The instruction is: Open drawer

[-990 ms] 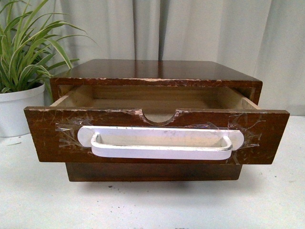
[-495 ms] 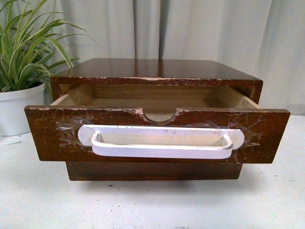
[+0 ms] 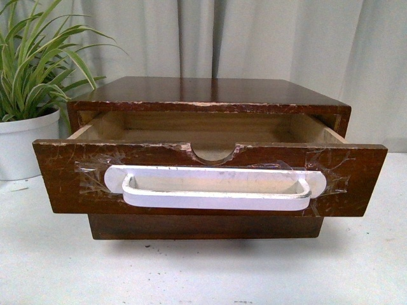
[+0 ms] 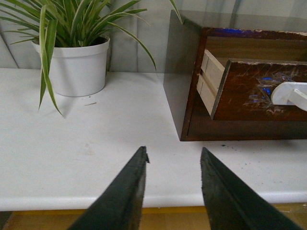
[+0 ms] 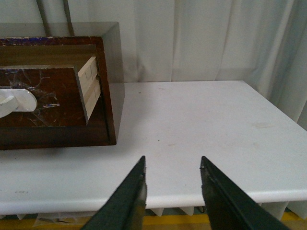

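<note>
While open, drawer [image 4: 259, 91] beyond left claw [image 4: 173, 158]

A staged test bench rather than a home: bare white table [image 5: 201, 120], pale curtain [image 3: 254, 38] backdrop, potted plant [image 4: 72, 52] at its back-left corner.

Drawer [image 3: 210, 181] front was dark brown wood, glossy but scratched, top edge chipped; inside was pale, matt bare wood. Handle [image 3: 215, 187] looked smooth white plastic, slightly scuffed, held by clear, crinkled glossy tape [image 3: 95, 175]. Cabinet [image 3: 210, 92] top was polished dark wood. Counter [image 3: 203, 273] was matt white, faintly speckled. Pot [image 3: 25, 143] was smooth matt white. Curtain [image 3: 254, 38] was pale cloth.
</note>
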Controlling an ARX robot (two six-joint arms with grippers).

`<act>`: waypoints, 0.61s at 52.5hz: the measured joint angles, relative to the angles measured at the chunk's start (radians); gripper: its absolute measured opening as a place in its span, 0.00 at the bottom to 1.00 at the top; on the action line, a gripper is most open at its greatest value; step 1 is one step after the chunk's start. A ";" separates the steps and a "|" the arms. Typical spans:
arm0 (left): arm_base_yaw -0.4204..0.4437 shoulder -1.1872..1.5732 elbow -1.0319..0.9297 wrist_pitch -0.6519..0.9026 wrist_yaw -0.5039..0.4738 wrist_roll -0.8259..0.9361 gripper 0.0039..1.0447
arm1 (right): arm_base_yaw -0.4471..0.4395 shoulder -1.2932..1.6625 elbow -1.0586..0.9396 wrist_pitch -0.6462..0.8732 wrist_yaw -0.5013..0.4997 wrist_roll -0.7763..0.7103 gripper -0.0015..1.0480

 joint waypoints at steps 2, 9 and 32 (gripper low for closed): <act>0.000 0.000 0.000 0.000 0.000 0.000 0.45 | 0.000 0.000 0.000 0.000 0.000 0.000 0.43; 0.000 0.000 0.000 0.000 0.000 0.000 0.74 | 0.000 0.000 0.000 0.000 0.000 0.000 0.73; 0.000 0.000 0.000 0.000 0.000 0.002 0.94 | 0.000 0.000 0.000 0.000 0.000 0.000 0.91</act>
